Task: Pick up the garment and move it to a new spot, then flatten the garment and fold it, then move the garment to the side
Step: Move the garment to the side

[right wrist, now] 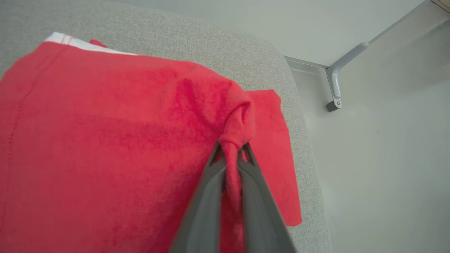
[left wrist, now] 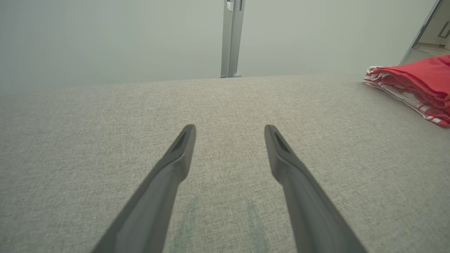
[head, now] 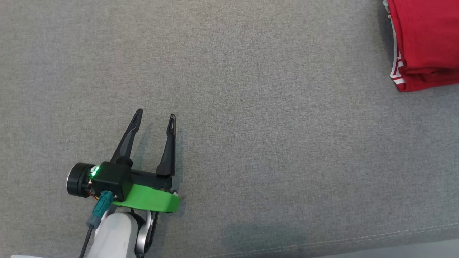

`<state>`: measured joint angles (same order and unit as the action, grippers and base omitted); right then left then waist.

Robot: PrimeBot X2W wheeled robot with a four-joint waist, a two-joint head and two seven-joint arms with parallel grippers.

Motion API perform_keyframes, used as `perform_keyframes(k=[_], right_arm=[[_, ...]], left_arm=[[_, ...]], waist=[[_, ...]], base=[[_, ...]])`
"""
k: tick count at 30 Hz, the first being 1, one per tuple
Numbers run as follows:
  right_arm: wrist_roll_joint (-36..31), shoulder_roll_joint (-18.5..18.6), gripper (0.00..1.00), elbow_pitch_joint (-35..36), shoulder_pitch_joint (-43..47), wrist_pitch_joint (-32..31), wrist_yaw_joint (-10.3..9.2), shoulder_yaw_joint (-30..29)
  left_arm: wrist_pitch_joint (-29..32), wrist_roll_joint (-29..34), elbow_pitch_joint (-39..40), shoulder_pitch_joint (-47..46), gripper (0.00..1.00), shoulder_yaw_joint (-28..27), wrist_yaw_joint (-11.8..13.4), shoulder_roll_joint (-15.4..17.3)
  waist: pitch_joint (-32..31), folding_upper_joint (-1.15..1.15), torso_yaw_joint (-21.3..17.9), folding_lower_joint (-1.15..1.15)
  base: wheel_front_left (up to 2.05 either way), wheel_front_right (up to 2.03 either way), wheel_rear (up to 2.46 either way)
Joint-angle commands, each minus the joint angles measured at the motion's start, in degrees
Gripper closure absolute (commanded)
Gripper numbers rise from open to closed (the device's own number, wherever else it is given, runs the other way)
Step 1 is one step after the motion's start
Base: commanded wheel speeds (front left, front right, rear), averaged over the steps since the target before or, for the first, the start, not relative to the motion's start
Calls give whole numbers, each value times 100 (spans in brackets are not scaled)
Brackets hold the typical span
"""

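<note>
The garment is a red shirt with white stripes, folded in layers at the far right of the grey cushion. In the left wrist view the garment lies at the right edge. My left gripper hovers open over bare cushion at the lower left, well apart from the garment, and its two fingers stand spread in its own view, left gripper. My right gripper is shut on a bunched pinch of the garment near the cushion's rounded corner.
The cushion's front seam runs along the lower right. A grey metal post stands behind the cushion's far edge. A metal bracket sits on the pale floor beyond the cushion corner.
</note>
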<state>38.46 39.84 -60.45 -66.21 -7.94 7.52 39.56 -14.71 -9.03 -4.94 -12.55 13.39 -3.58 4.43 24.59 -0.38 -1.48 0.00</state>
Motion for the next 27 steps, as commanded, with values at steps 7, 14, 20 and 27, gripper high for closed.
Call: perform_keyframes(k=[7, 14, 20, 27], right_arm=[[-190, -145, 0, -527, 46, 397, -7, -45], [-118, -316, 0, -839, 200, 586, -7, -94], [-102, -369, 0, -963, 134, 888, -7, -174], [-57, -454, 0, -892, -30, 1377, -7, -248]], left_arm=[[28, 28, 18, -93, 0, 24, 57, 86], [66, -4, 48, -71, 0, 35, 81, 143], [93, -20, 52, -44, 0, 28, 116, 185], [64, -84, 14, -38, 0, 4, 152, 194]], waist=[[25, 38, -59, 0], [8, 38, -181, 0], [-42, 38, -298, 0], [-303, 38, -443, 0]], base=[[0, 0, 0], [0, 0, 0], [0, 0, 0], [0, 0, 0]])
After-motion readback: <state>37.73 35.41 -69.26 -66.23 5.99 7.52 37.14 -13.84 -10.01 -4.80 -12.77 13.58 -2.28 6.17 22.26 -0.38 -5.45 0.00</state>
